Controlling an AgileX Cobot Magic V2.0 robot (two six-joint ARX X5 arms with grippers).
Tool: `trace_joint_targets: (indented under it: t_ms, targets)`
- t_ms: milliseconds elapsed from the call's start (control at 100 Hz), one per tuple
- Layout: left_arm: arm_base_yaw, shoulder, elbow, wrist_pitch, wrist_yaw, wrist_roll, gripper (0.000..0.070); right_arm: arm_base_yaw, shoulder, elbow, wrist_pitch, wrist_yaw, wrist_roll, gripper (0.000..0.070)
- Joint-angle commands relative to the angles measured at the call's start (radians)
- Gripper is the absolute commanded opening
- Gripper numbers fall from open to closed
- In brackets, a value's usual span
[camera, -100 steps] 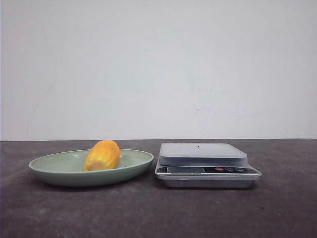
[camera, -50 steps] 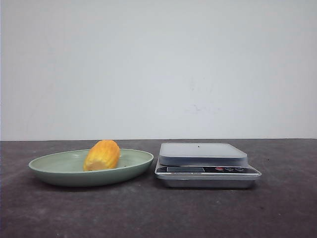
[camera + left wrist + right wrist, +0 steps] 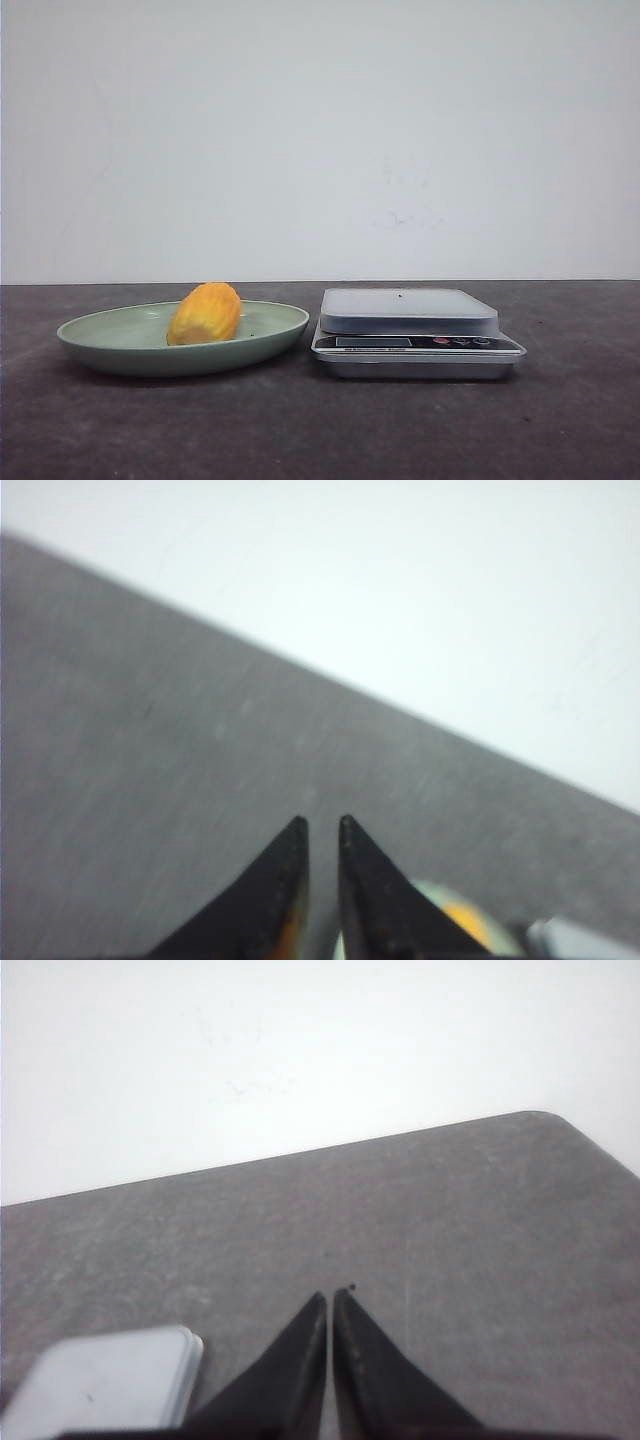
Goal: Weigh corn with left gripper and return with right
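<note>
Two main items sit on the dark grey speckled tabletop point(image 3: 320, 430): a shallow pale-green round plate point(image 3: 110, 345) and a silver digital kitchen scale point(image 3: 415, 335) w/ a flat square pan.

Short yellow-orange corn cob piece point(image 3: 205, 313) lies in the plate, approx. mid-plate, tilted, just left of the scale and not touching it. Plate's rim is just beside the scale's left edge. Scale pan carries nothing.

Left end effector point(image 3: 320, 825): black tips narrow, only a thin slit between, holding nothing, above bare tabletop; plate edge and a bit of yellow corn show past the tips, blurry.

Right end effector point(image 3: 329, 1295): tips nearly touching, holding nothing, w/ the scale's pan corner in wrist view.
</note>
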Motion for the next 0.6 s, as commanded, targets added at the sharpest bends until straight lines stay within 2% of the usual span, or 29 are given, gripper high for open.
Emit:
trace_joint_targets:
  t_ms: [0,20,50,80,170,300,470,590]
  targets:
    - [-0.001,0.091,0.113,-0.013,0.05,0.031,0.0153,0.001,0.062,0.065,0.001,-0.022,0.006,0.0192]
    - [-0.001,0.116,0.142,-0.018,0.066,0.031,0.0233,0.001,0.084,0.087,-0.003,-0.039,0.007,0.0303]
    - [-0.002,0.153,0.182,-0.024,0.089,0.031,0.0342,0.002,0.105,0.108,-0.005,-0.053,0.008,0.0398]
    - [-0.004,0.188,0.22,-0.034,0.111,0.029,0.0398,0.003,0.13,0.13,-0.01,-0.066,0.013,0.0457]
    - [-0.027,0.278,0.317,-0.073,0.16,0.031,0.0394,0.016,0.19,0.192,-0.042,-0.103,0.01,0.0457]
    - [-0.117,0.381,0.385,-0.09,0.157,0.042,0.0394,0.046,0.248,0.266,-0.086,-0.125,0.002,0.0457]
    - [-0.308,0.535,0.388,-0.077,0.021,0.065,0.0394,0.085,0.294,0.346,-0.129,-0.165,-0.002,0.0457]
    - [-0.446,0.687,0.388,-0.025,-0.06,0.065,0.0395,0.105,0.3,0.363,-0.132,-0.165,-0.001,0.0458]
